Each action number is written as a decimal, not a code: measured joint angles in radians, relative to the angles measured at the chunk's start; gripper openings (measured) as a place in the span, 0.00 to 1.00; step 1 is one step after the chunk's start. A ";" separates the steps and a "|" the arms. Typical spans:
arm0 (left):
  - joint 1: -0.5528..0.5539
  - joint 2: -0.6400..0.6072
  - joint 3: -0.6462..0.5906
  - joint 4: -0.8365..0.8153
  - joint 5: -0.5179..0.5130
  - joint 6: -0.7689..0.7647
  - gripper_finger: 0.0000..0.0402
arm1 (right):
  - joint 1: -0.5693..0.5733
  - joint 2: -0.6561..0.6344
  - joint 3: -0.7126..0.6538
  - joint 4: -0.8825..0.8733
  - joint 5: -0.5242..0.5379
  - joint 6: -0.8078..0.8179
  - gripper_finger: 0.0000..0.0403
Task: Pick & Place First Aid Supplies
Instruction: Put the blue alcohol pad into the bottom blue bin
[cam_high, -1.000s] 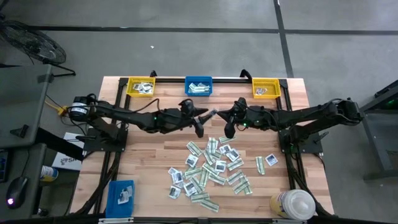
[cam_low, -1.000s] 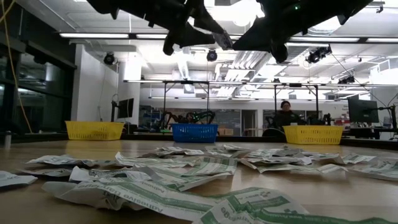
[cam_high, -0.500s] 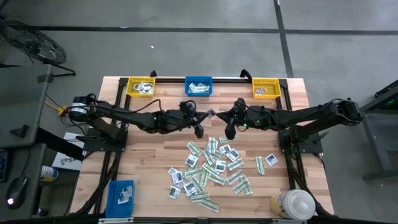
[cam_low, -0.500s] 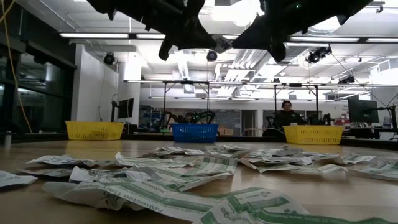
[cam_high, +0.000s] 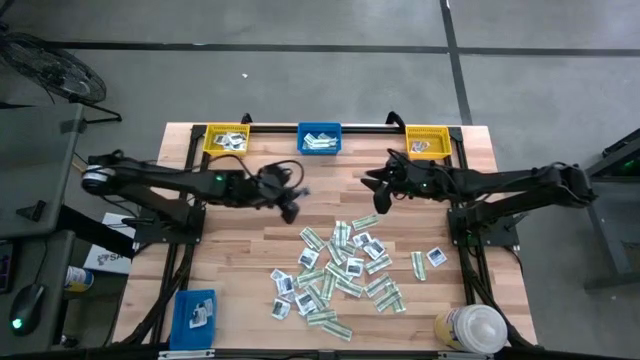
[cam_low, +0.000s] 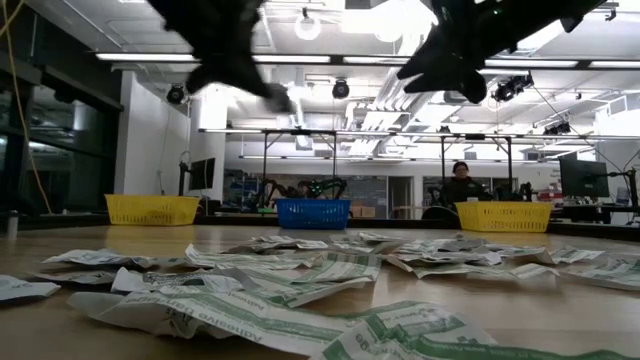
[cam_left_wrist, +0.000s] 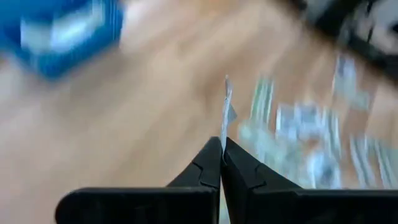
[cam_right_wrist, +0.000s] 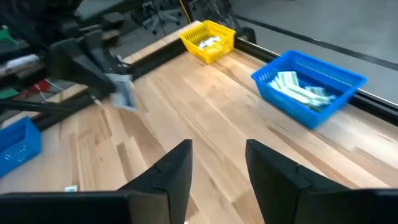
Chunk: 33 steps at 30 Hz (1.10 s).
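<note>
Table (cam_high: 240, 250): carry your packet level toward a bin at twelve o'clock, no swinging.
Pile of packets (cam_high: 340, 265): at five o'clock of centre; flat white squares and green-striped strips.
Left gripper (cam_high: 291, 203): fingers pinched on one packet (cam_left_wrist: 227, 109), held edge-on.
Right gripper (cam_high: 377, 197): fingers apart, empty.

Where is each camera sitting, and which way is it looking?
High: above the table, looking straight down; both arms show.
Low: at tabletop height, looking across the packets into the room; arms overhead.
Left wrist: past its shut fingers pinching one packet.
Right wrist: past its open fingers toward the blue bin.
Shared: high and right wrist both show that blue bin.
</note>
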 joint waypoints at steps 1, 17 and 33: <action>0.000 -0.031 0.000 -0.082 0.043 -0.028 0.00 | -0.002 -0.004 0.000 -0.011 0.001 0.001 0.36; -0.395 -0.165 -0.001 -0.619 0.627 -0.295 0.00 | -0.003 -0.012 0.000 -0.034 0.045 0.002 0.36; -0.862 -0.035 -0.005 -0.555 0.701 -0.708 0.00 | -0.004 -0.012 0.000 -0.044 0.059 0.023 0.36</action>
